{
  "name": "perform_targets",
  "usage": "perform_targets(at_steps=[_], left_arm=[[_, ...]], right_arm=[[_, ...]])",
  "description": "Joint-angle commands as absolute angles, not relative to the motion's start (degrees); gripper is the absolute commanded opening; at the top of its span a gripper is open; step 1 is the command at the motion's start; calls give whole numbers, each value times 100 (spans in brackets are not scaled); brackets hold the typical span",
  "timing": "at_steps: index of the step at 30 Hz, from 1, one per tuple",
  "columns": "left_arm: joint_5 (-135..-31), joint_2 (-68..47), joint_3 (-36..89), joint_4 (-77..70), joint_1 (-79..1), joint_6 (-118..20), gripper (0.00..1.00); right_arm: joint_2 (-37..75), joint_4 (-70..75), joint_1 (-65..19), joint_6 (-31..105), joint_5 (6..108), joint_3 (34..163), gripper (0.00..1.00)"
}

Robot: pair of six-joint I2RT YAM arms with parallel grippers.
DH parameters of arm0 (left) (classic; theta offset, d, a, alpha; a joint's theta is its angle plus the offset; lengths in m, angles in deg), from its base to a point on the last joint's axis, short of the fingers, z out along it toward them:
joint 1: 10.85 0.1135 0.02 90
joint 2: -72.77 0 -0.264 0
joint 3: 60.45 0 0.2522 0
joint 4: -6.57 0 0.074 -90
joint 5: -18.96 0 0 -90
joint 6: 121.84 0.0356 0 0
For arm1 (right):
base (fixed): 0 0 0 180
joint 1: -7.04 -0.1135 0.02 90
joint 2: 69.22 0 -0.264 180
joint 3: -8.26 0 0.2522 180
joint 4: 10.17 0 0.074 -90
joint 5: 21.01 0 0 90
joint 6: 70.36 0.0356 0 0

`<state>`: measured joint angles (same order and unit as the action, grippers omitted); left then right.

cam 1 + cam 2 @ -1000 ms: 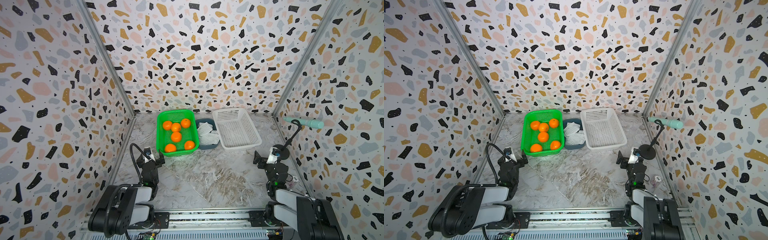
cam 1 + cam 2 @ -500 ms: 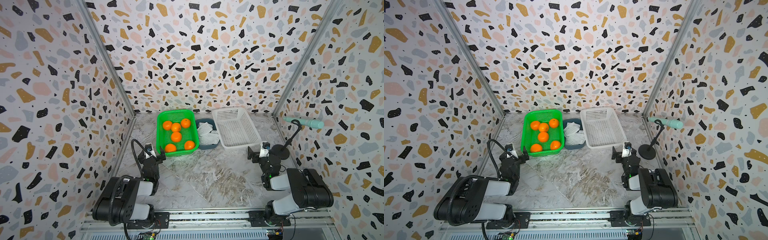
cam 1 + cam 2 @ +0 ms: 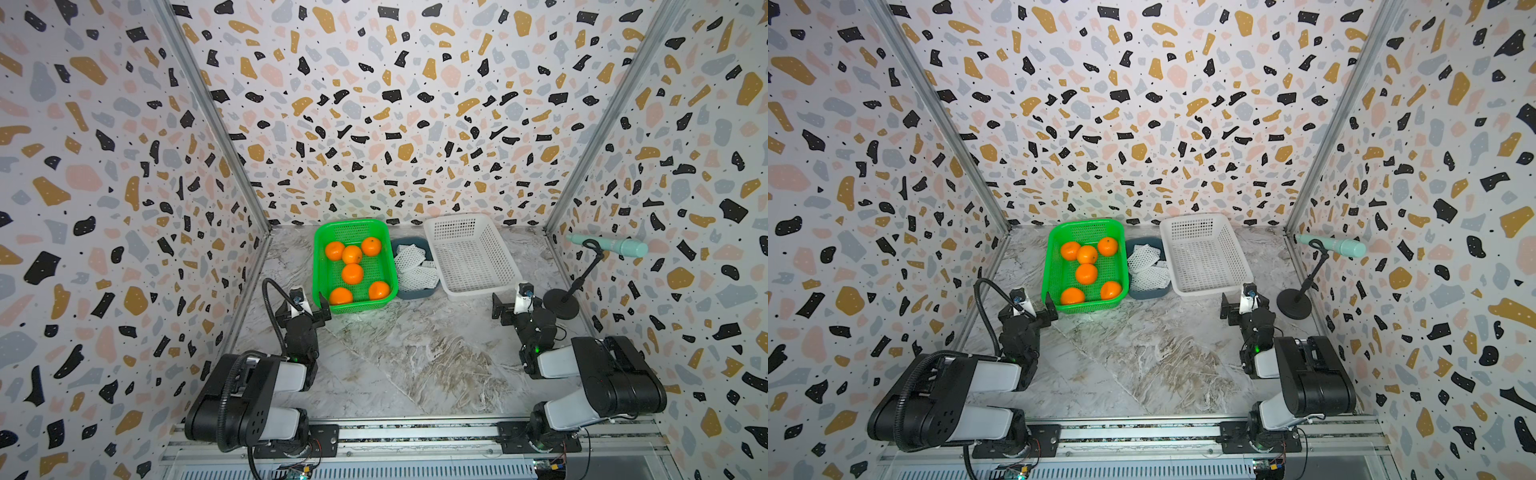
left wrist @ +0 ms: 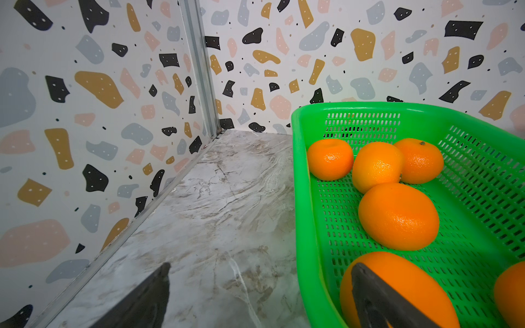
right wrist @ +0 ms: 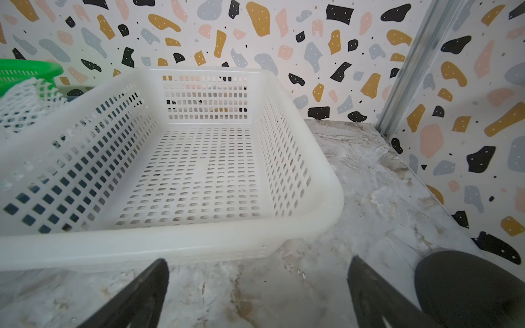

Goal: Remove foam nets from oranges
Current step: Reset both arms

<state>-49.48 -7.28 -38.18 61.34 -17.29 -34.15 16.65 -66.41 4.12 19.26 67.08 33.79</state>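
Several bare oranges (image 3: 352, 274) lie in a green basket (image 3: 316, 257), close up in the left wrist view (image 4: 397, 215). None of them wears a net. White foam nets (image 3: 415, 270) are piled in a blue-grey bin (image 3: 415, 294) between the green basket and an empty white basket (image 3: 482, 294). My left gripper (image 3: 305, 311) hovers open at the green basket's near left corner. In its wrist view (image 4: 261, 267) one finger stands in front of the nearest orange. My right gripper (image 3: 517, 306) is open and empty just in front of the white basket (image 5: 170, 244).
A black round stand base (image 3: 561, 303) sits on the marble table right of my right gripper, and its teal microphone (image 3: 611, 245) reaches out by the right wall. Terrazzo walls enclose the left, back and right sides. A metal rail (image 3: 415, 432) runs along the front.
Both arms have unfolded from their bases. The right gripper has moved left toward the white basket and the left one slightly toward the green basket. Both stayed open.
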Motion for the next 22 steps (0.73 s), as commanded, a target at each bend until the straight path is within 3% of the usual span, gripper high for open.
perform_targets(at_steps=[1,22], left_arm=[[-4864,-704,-3738,6171,-1700,-3391,100],[-4878,-699,-3738,6171,-1700,-3391,100]], right_arm=[[1592,-6576,396,1857,6766,3467,99],[1592,-6573,311,1801,6862,3461,99]])
